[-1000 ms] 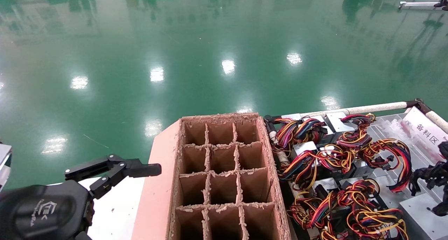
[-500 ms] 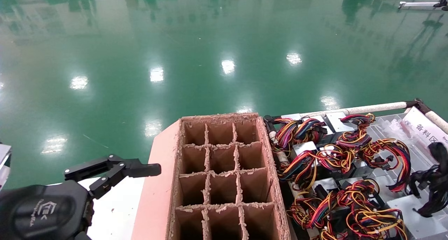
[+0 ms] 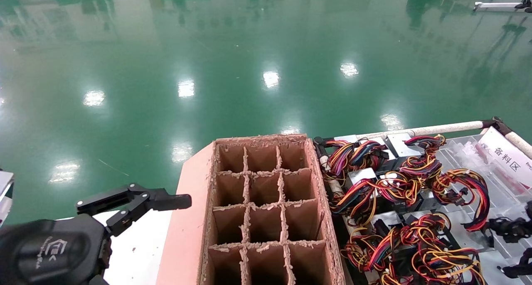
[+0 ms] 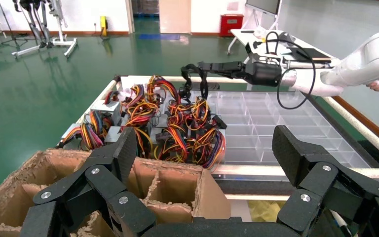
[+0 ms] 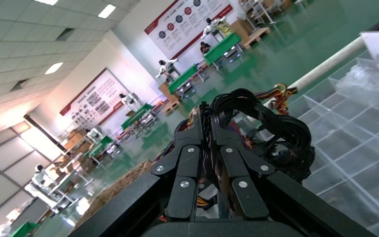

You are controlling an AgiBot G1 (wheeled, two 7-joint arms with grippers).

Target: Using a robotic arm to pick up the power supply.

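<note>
Right gripper (image 5: pixel 206 129) is seen clamped on a thick black cord bundle (image 5: pixel 261 126), fingers (image 5: pixel 193 143) pressed nearly together around the cords. From the left wrist view the same gripper (image 4: pixel 203 67) is held out over the clear compartment tray (image 4: pixel 276 123), raised above the wire piles, with the black cord loop (image 4: pixel 193 81) hanging from its tip. White-shelled right arm (image 4: pixel 355 66) is seen reaching in from the far side, a black cable looped at its wrist. In the head view only dark parts of this gripper (image 3: pixel 513 229) are caught at the right edge; its grip cannot be judged there.

Power supply body is not clearly made out; only its black cord is visible in the grip. Whether the box is lifted cannot be told. Other grey metal boxes (image 3: pixel 363 175) with red, yellow, orange and purple wire bundles (image 3: pixel 399 185) are piled in the tray's near-left part, just beside the cardboard divider box (image 3: pixel 266 210). A white tube rail (image 3: pixel 440 128) runs along the tray's far edge, and a white label sign (image 3: pixel 505 156) stands at the right.

Left gripper (image 3: pixel 137 202) is parked low at the left, jaws spread wide apart, holding nothing, beside the pink cardboard flap (image 3: pixel 187 218). In its own wrist view the spread fingers (image 4: pixel 108 177) are seen over the divider box cells (image 4: pixel 172 190).
</note>
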